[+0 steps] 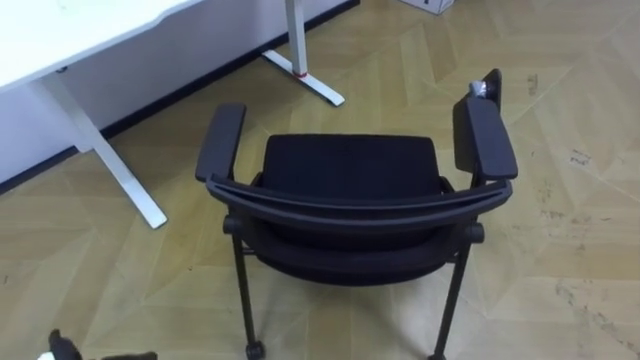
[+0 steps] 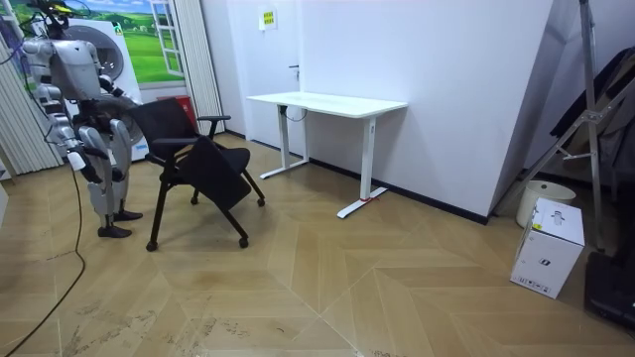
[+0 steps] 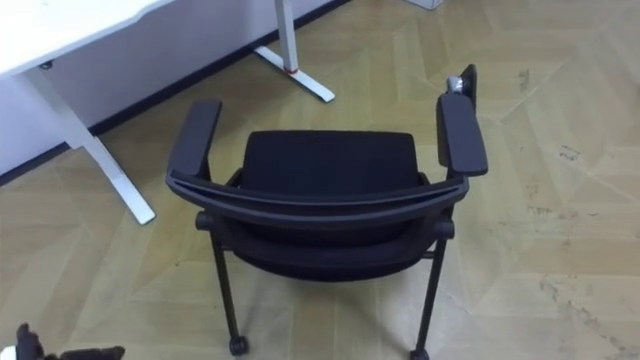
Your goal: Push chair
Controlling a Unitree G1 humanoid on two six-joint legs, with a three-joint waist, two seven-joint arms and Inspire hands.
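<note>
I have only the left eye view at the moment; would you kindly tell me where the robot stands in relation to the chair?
Observer: In the room view it stands upright just behind the chair, at the backrest, with the white desk further along the white wall.
Operator: Thank you. Is there anything on the floor past the desk?
Observer: Yes, a white box stands on the wood floor at the room view's far right, well beyond the desk and away from the chair.
</note>
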